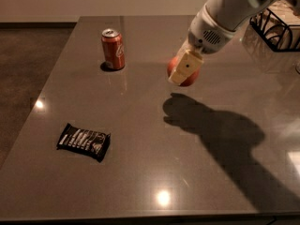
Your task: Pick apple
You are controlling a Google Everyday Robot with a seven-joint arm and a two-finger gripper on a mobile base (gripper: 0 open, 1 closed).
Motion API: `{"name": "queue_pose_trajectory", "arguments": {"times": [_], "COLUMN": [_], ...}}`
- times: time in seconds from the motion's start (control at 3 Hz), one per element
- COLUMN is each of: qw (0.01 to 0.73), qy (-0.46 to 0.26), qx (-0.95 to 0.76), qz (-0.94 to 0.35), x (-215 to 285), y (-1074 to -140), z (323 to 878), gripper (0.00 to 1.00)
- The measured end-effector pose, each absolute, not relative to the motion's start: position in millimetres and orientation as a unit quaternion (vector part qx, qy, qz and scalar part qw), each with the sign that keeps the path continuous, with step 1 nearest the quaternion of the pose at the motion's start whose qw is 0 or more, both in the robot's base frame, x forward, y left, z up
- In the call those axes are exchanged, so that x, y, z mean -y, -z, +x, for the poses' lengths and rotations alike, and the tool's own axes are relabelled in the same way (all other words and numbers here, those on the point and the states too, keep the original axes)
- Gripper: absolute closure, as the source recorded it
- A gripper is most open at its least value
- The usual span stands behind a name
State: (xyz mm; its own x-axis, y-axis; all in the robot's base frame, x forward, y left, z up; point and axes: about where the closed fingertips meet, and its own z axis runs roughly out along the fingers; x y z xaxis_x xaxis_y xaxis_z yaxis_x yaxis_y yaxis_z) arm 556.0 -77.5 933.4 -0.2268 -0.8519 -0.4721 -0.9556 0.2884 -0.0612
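Note:
The red-orange apple (176,67) is held in my gripper (183,71), lifted above the dark table (140,172); its shadow falls on the table below and to the right. A cream-coloured finger (183,67) covers the front of the apple, so only its left edge and lower right edge show. The white arm reaches in from the upper right.
A red-orange soda can (113,49) stands upright at the back left of the table. A black snack packet (84,141) lies flat at the front left. A black wire basket (278,28) sits at the far right edge.

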Motion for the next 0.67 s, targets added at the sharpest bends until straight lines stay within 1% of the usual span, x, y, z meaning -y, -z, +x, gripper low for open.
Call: {"name": "queue_pose_trajectory", "arguments": {"times": [0.33, 0.67], "qw": [0.229, 0.233], "qy": [-0.134, -0.134], "qx": [-0.756, -0.755], "qz": [-0.598, -0.598], "x": [73.5, 72.0], "y": [-967.0, -970.2], "z": [552.5, 553.4], "gripper": [1.0, 1.0]}}
